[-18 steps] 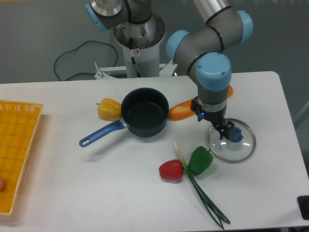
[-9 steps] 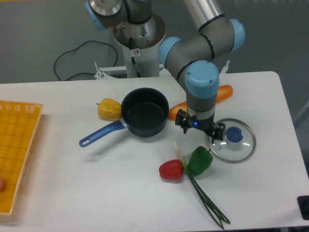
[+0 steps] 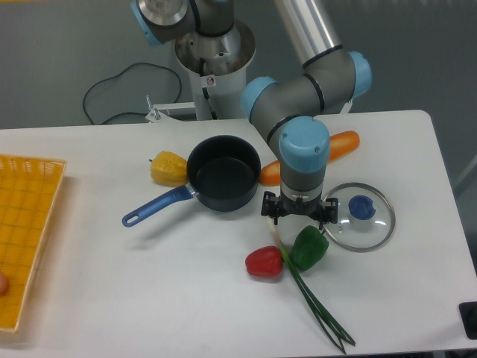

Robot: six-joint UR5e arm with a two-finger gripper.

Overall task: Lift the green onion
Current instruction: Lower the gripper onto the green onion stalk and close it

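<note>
The green onion (image 3: 313,302) lies on the white table, a thin stalk running from its whitish end near the gripper down to dark green leaves at the front edge. It passes between a red pepper (image 3: 264,262) and a green bell pepper (image 3: 308,247). My gripper (image 3: 299,212) hangs open just above the onion's whitish end and the green pepper, fingers spread left and right with nothing between them. The whitish tip is partly hidden under the gripper.
A dark pan with a blue handle (image 3: 222,182) sits left of the gripper, a yellow pepper (image 3: 168,167) beside it. A carrot (image 3: 335,145) lies behind the arm. A glass lid with a blue knob (image 3: 360,216) is at the right. A yellow basket (image 3: 26,224) is far left.
The gripper has moved left from over the glass lid to above the onion's whitish end, and its wrist has turned so the fingers spread sideways. Nothing on the table moved.
</note>
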